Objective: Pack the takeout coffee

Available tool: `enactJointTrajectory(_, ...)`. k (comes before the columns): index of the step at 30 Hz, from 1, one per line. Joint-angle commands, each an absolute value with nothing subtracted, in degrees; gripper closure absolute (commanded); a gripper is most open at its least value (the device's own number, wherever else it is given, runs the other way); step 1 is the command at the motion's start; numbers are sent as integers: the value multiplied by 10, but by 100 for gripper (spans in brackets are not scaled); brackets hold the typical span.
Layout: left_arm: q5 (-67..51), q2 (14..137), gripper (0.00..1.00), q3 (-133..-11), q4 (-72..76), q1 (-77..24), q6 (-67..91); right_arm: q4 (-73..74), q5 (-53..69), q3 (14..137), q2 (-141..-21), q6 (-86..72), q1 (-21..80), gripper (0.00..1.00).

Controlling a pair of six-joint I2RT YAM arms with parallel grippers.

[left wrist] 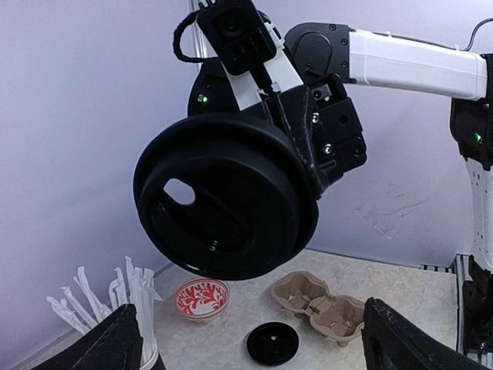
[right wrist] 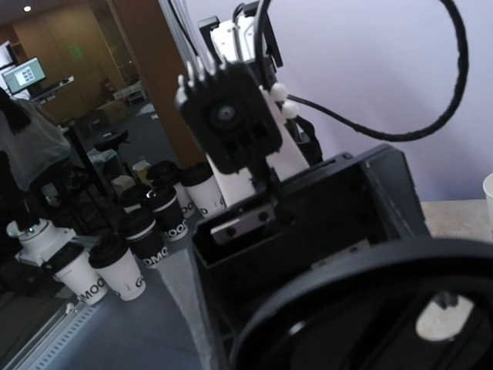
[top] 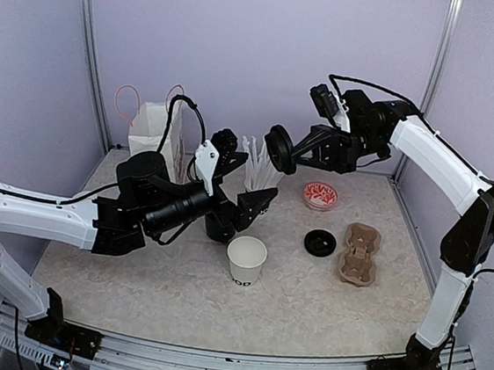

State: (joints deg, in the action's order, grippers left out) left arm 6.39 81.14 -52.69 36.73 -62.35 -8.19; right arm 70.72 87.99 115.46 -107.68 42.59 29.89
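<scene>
One white paper cup (top: pixel 245 259) with black lettering stands open on the table, in front of my left gripper. A second, black cup shows on the table. My right gripper (top: pixel 289 151) is shut on a round black lid (top: pixel 278 148) and holds it in the air, tilted, above the straws. The lid shows large in the left wrist view (left wrist: pixel 223 202) and at the bottom of the right wrist view (right wrist: pixel 385 308). Another black lid (top: pixel 320 242) lies flat on the table, also seen in the left wrist view (left wrist: pixel 272 343). My left gripper (top: pixel 243 185) is open and empty, facing the held lid.
A brown two-cup cardboard carrier (top: pixel 359 252) lies right of the flat lid. A red-patterned bowl (top: pixel 320 194) sits behind it. A black cup of white straws (top: pixel 257 173) and a white paper bag (top: pixel 154 129) stand at the back. Several lidded cups (right wrist: pixel 127 266) stand outside the cell.
</scene>
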Motion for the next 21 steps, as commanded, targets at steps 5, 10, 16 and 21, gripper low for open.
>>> enactJointTrajectory(5,48,845,4,-577,426,-621,-84,693,922,1142,-1053,413,316,97)
enactJointTrajectory(10,34,863,3,-592,428,-615,-75,695,916,1138,-1052,414,325,97)
enactJointTrajectory(16,16,867,6,-592,434,-603,-57,695,911,1131,-1046,415,333,96)
enactJointTrajectory(21,-14,867,13,-591,435,-591,-45,696,909,1128,-1047,417,336,96)
